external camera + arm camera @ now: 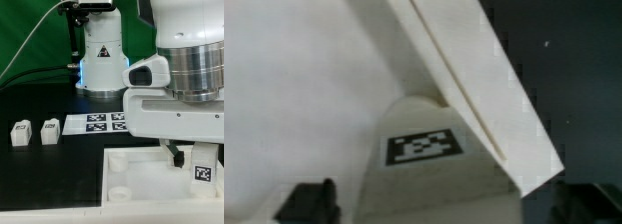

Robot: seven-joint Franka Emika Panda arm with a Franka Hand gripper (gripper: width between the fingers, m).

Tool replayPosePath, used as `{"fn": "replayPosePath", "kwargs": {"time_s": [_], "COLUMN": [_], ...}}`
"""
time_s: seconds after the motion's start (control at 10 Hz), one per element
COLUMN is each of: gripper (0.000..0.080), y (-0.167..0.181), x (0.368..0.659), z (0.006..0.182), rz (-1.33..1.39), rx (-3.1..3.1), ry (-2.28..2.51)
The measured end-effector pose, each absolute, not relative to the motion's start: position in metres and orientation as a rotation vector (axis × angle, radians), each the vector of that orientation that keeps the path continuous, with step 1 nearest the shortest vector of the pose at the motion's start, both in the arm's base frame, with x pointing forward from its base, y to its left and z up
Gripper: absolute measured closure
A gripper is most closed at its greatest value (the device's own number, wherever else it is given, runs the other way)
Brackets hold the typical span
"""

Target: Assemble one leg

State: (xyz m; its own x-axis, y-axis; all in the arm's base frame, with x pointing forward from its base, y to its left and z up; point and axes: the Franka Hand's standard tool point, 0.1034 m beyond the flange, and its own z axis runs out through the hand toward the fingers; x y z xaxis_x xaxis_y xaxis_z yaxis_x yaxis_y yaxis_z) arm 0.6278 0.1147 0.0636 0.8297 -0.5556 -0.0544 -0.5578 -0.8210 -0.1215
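Observation:
A white leg [423,120] with a black-and-white tag stands between my gripper's [446,206] two fingers in the wrist view. The dark finger [310,200] on one side stands a little apart from it; the other finger is hard to make out against the dark table. In the exterior view this leg [203,172] sits at the large white panel [140,185] near its right corner, with my gripper [190,160] low around it. The jaws look open. Two more legs [20,133] [49,131] stand on the black table at the exterior view's left.
The marker board [105,122] lies behind the panel, in front of the robot base [100,65]. The panel's raised rim [473,80] runs diagonally past the leg in the wrist view, with dark table [571,60] beyond it.

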Motion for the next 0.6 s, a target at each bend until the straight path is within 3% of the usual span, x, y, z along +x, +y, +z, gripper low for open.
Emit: {"fn": "replayPosePath", "kwargs": {"time_s": [0.2,0.6], "gripper": [0.0508,0.0506], "y": [0.1167,0.1166], "x": [0.6272,0.6279], "z": [0.0632,0.0624], "rz": [0.047,0.106], "rx": [-2.793,-2.457], "ry": [1.104,1.711]}}
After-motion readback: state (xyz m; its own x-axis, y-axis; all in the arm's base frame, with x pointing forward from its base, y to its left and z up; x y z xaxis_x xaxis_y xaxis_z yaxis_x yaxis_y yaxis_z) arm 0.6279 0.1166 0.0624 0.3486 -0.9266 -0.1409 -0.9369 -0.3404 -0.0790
